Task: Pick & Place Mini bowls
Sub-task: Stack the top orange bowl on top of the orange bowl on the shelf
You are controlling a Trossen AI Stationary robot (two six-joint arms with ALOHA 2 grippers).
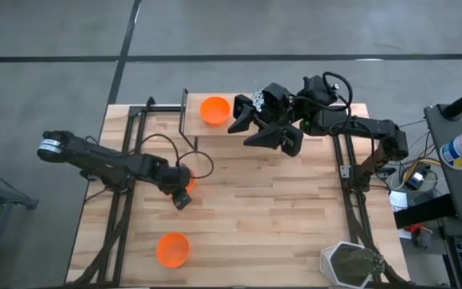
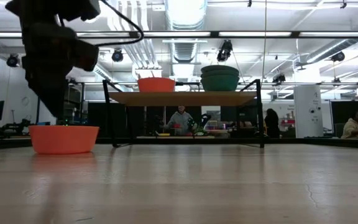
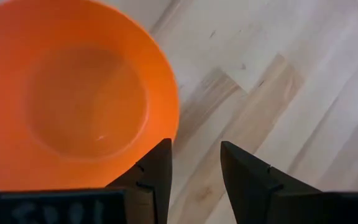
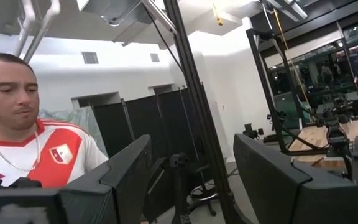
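Risk of only pushing the orange bowl (image 3: 73, 99), left of the middle of the worktop (image 1: 295, 201), sideways instead of grasping it, with the left gripper (image 3: 196, 149) parted and empty, both fingers seemingly outside the rim; right gripper (image 4: 191, 149) likewise parted, at the far edge.

Three orange bowls (image 1: 214, 110), one plant pot (image 1: 348, 264)
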